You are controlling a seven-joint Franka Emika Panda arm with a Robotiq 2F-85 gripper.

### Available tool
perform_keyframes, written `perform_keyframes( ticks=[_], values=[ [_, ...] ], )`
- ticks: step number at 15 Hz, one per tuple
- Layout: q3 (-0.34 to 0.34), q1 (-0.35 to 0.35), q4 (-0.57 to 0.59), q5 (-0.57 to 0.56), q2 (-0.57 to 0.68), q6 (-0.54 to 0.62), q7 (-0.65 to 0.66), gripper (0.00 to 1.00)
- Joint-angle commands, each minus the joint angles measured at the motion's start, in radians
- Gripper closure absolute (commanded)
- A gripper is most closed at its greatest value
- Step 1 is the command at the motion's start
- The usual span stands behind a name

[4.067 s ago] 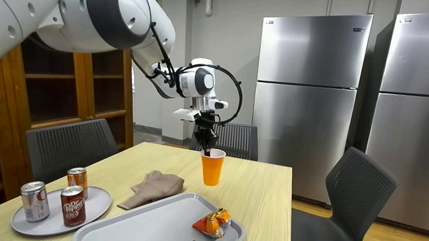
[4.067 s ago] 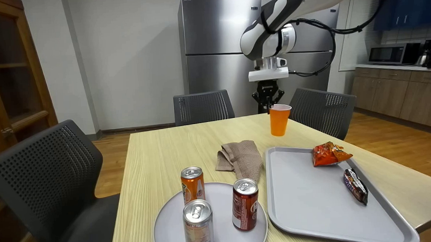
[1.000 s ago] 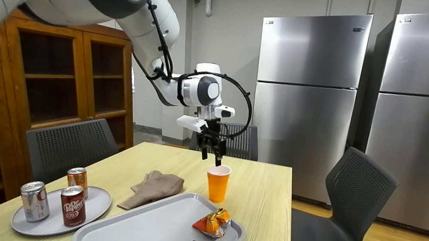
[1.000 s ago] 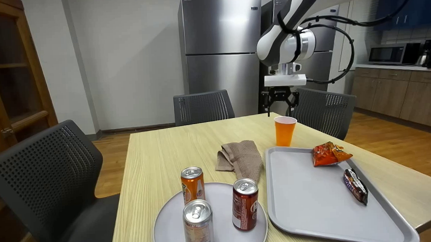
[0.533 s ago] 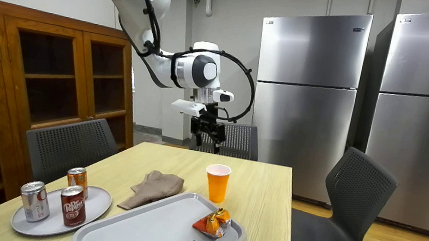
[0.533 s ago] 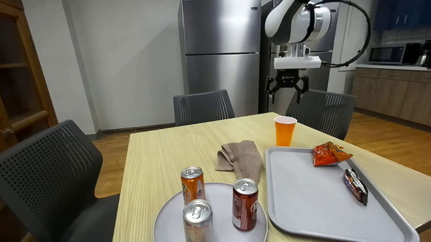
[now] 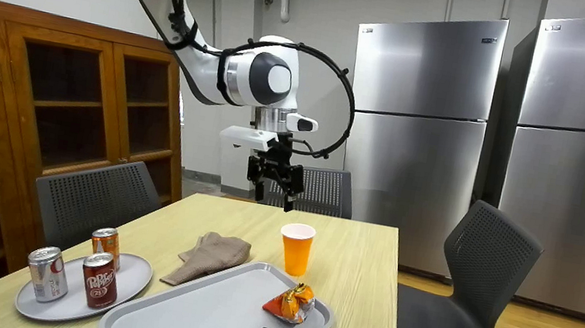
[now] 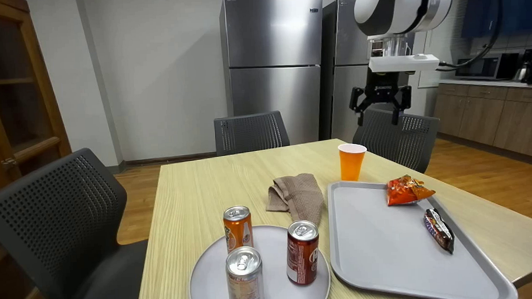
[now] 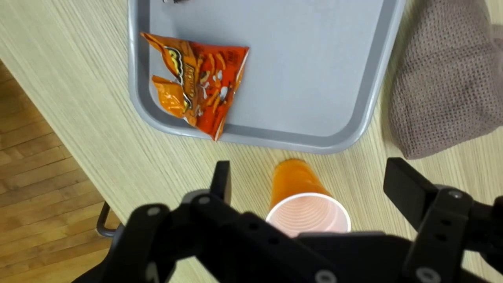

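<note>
My gripper (image 7: 273,199) hangs above the table in both exterior views, fingers spread wide and nothing between them. An orange cup (image 8: 352,163) with a white rim stands upright on the table just beyond the grey tray, below the gripper and apart from it. The wrist view looks down into the cup (image 9: 292,177); the gripper's black body hides the near part of its rim. On the tray (image 9: 290,78) lie an orange-red snack bag (image 9: 208,82), at the corner near the cup, and a dark wrapped bar (image 8: 439,229).
A brown cloth (image 7: 211,257) lies crumpled beside the tray. On a round grey plate (image 8: 277,297) stand an orange can (image 8: 238,231), a silver can (image 8: 245,283) and a dark red can (image 8: 303,253). Chairs (image 7: 460,299) surround the table; steel refrigerators (image 7: 414,149) stand behind.
Earlier the gripper was narrow at the cup's rim, with the cup farther from the tray. The cup came nearer the tray; since then the gripper has opened and risen away while the cup stays put.
</note>
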Motion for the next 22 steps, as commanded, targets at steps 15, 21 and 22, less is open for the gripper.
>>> perform_keyframes(
  ticks=[15, 21, 22],
  values=[
    [-0.025, -0.053, -0.353, -0.003, -0.112, 0.255, -0.020, 0.00],
    [-0.059, -0.060, -0.338, -0.001, -0.032, 0.352, 0.039, 0.00],
    [-0.064, -0.060, -0.331, 0.002, -0.013, 0.368, 0.051, 0.00]
  ],
)
